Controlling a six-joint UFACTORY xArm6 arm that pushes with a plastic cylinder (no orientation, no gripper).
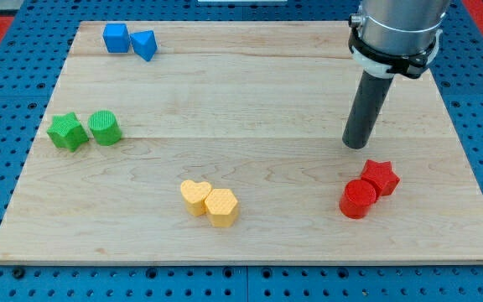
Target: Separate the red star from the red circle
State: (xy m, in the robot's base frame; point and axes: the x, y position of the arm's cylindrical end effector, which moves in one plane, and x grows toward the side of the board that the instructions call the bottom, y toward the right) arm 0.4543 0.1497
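The red star (381,177) lies at the view's lower right of the wooden board (250,101). The red circle (358,200) touches it on its lower left side. My tip (356,144) stands on the board just above and slightly left of the red star, a small gap away from both red blocks. The dark rod rises from the tip to the silver arm body (395,25) at the view's top right.
A yellow heart (195,196) and a yellow hexagon (222,206) touch at the bottom centre. A green star (67,132) and a green circle (104,127) sit at the left. Two blue blocks (116,38) (144,44) sit at the top left.
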